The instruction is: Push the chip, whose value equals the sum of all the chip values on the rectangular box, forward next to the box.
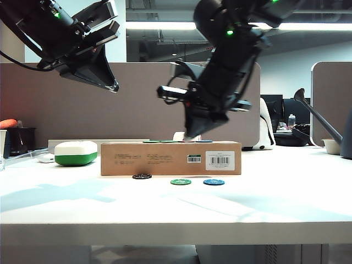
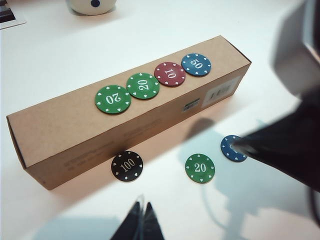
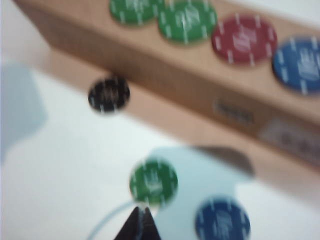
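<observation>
The right gripper point(image 1: 193, 133) is hanging in the air above the table in front of the rectangular box point(image 1: 170, 158), its fingers drawn together on nothing, as the right wrist view shows by the closed tips point(image 3: 141, 225); the left gripper point(image 1: 104, 77) is hovering high over the left of the table point(image 1: 176, 209), its tips point(image 2: 141, 225) likewise pressed narrow and empty. The box top is carrying four chips reading 20, 20, 10 and 50, which sum to 100; the chip point(image 2: 127, 166) marked 100 is lying on the table just beside the box's front face, near touching, so the push appears done or very nearly so. The green chip point(image 2: 200, 168) and the blue chip point(image 2: 233, 148) are sitting further out, seemingly undisturbed. The left wrist view is giving the printed values; the right wrist view is too blurred to read them; the exterior view alone is showing both arms lifted clear and the white-and-green case point(image 1: 76, 153) left of the box.
</observation>
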Tool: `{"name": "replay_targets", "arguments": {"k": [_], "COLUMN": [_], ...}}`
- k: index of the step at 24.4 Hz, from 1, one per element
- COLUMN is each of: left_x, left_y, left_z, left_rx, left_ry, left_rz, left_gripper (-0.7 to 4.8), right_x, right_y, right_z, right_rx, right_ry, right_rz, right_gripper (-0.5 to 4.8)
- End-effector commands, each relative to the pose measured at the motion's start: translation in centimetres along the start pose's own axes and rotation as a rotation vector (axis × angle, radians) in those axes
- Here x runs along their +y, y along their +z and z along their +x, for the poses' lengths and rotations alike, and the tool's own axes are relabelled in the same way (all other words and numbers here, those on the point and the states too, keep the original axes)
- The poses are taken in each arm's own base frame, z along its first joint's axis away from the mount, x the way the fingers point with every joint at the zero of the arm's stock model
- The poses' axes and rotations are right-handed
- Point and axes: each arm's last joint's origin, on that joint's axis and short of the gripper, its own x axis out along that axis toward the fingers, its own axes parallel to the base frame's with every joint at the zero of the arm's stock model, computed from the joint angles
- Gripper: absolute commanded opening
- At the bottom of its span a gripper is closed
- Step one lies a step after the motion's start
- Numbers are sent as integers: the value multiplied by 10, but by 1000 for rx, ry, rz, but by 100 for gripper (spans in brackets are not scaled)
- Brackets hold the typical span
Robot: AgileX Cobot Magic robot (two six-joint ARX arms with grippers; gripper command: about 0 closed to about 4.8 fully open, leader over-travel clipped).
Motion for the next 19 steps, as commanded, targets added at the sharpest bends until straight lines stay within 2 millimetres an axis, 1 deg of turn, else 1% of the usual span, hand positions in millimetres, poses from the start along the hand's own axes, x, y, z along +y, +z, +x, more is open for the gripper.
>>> {"name": "replay_targets", "arguments": {"k": [1,5,7,10,13,14,16,18,19], "left_x": [-2,-11,-21,-29,-30,-30,-31,-33,-33], "left_y": [3,3,0,-7,-19,-30,-42,-60,-74], "left_z": [-5,-11,-16,-22,-31,-37,-46,-59,-69], "left_rx": [-28,-43,-49,-50,-48,-43,-44,-56,-71], "left_ry": [-5,-20,-45,-71,-75,-74,-68,-67,-61], "left_rz": [11,28,44,57,57,56,55,57,56], "left_gripper": [-5,-5,-5,-5,-5,-5,-5,-5,-5], "right_x": [-4,-6,-7,-7,-7,-7,-7,-6,-6], "right_y": [-21,-37,-45,-51,-49,-47,-45,-43,-41], "right_z": [-22,-47,-63,-76,-83,-87,-90,-92,-92], "right_rx": [-20,-78,-100,-121,-144,-163,-189,-213,-225], "right_ry": [-3,7,18,21,25,25,30,38,40], "right_rz": [37,68,67,67,81,81,81,81,81], "right_gripper": [-5,-5,-5,-5,-5,-5,-5,-5,-5]}}
